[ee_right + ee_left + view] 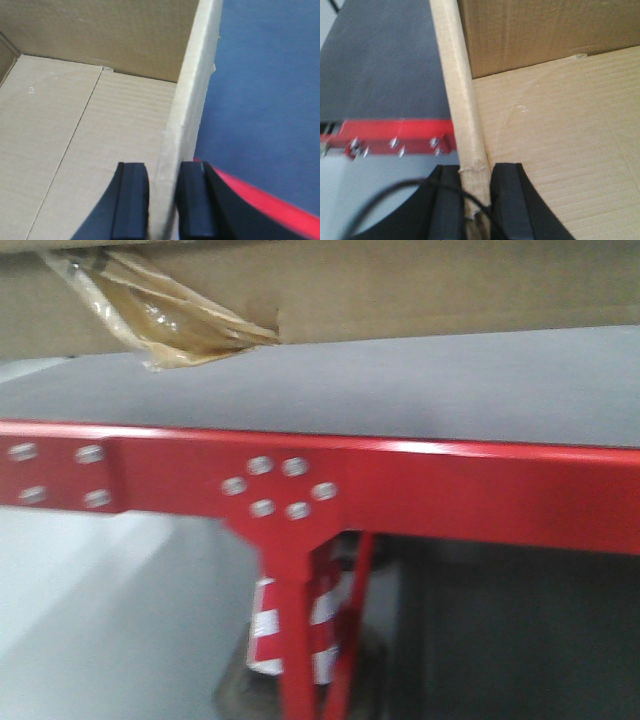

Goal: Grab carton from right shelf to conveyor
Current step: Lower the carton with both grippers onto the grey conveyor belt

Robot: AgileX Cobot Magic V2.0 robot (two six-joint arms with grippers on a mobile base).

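Front view: the carton [420, 285] fills the top edge, with a wad of glossy tape [165, 315] hanging from its lower left corner. Below it runs the grey belt [350, 390], bounded by the red strip [450, 485], which is studded with bolts [278, 486]. A red leg [297, 640] drops beneath. Whether the carton rests on the belt or hangs just above it cannot be told.

Left wrist view: the left gripper [476, 200] is clamped on the carton's side wall, one black pad against the inner face and one against the outer. The carton is open, its bare floor to the right. Belt and red strip lie to the left, just beside the wall.

Right wrist view: the right gripper [162, 200] pinches the opposite wall the same way, a pad on each face. The carton's inside is to the left; the belt and a slice of red strip are to the right.
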